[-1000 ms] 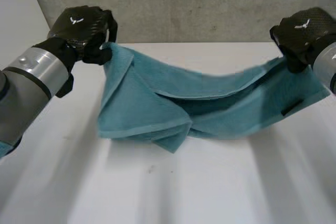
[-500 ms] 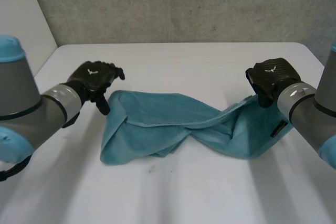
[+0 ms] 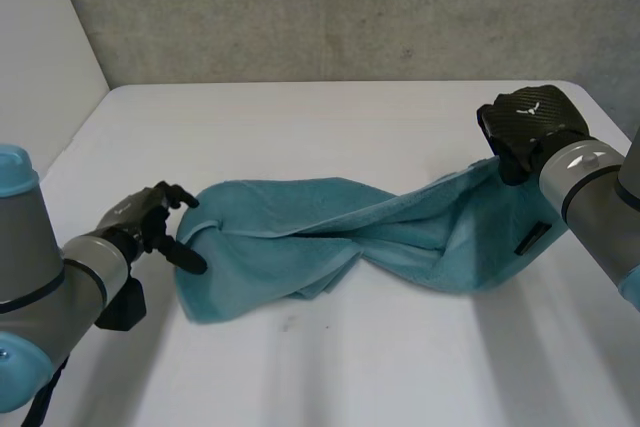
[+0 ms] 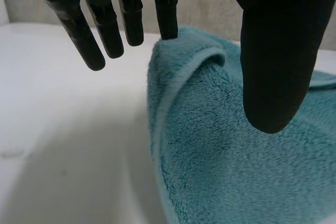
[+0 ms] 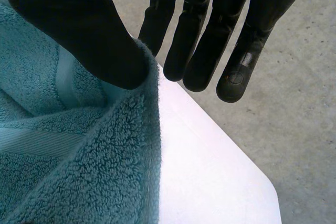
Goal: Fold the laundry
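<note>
- A teal towel [image 3: 330,237] lies bunched and twisted lengthwise across the middle of the white table [image 3: 330,367], between the 2 hands.
- Its left end rests on the table with the edge folded over in a rounded lip. Its right end rises off the surface toward the right hand.
- The left hand [image 3: 135,219] sits low by the towel's left end, wide and holding nothing, with its fingers [image 4: 86,38] straight and spread.
- In the left wrist view, 1 fingertip touches the top of the folded lip. The others hang over bare table just beside it, and the thumb is above the cloth, apart from the fingers.
- The right hand [image 3: 528,125] is at the towel's right corner, raised above the table near its right edge.
- In the right wrist view its thumb lies against the inner face of that corner. The nearest of its straight fingers [image 5: 157,14] looks to meet the cloth from the other side and pinch it, though the contact itself is hard to see.
- The rest of that hand's fingers stand straight, past the towel's edge.
- A small dark tag [image 3: 530,240] shows on the towel's right part, below the right hand.
- A grey concrete wall [image 3: 330,7] stands behind the table.
</note>
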